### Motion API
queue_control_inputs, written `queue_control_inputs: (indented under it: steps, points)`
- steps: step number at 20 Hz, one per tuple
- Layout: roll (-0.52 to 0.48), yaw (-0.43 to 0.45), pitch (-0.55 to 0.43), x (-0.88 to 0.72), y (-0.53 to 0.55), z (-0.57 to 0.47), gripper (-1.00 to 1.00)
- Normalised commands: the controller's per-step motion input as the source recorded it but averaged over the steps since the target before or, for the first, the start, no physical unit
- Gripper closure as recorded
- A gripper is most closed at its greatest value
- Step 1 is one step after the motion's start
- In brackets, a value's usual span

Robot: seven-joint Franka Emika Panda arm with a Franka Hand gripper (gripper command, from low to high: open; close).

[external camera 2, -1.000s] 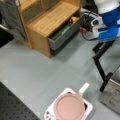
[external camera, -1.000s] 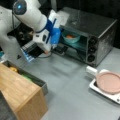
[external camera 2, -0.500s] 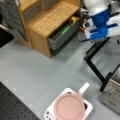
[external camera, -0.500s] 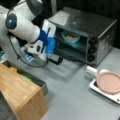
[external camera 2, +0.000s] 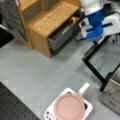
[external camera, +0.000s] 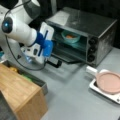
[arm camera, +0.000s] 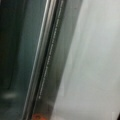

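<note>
Steel toaster oven (external camera: 100, 32), door (external camera: 65, 58) open

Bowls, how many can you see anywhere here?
1. A teal bowl with something orange in it sits inside the open oven, on its rack. The pink round thing at a front view's right looks like a pan, not a bowl. The wooden cabinet may hide others.

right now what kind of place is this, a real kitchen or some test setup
Most likely a lab mock-up of a kitchen, not a real one. A toaster oven stands open with a bowl inside, a pink pan sits on a small stove, and the gripper hangs at the oven door beside a wooden cabinet.
</note>
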Motion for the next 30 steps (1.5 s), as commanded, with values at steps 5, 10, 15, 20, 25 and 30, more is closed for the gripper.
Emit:
queue_control_inputs:
  steps: [5,10,15,20,25,30]
  points:
    - [-0.106,0.135,0.077,-0.01,-0.24,0.18,-1.0]
    - [-0.037,0.106,0.121,0.04,-0.15,0.24,-1.0]
    - [0.001,0.079,0.132,0.11,-0.03,0.18,-1.0]
    - [0.005,0.07,0.116,0.15,0.12,0.08,-1.0]
    - [0.03,0.074,0.072,0.18,0.19,0.03,-1.0]
    - [0.086,0.109,0.012,0.18,0.18,-0.03,-1.0]
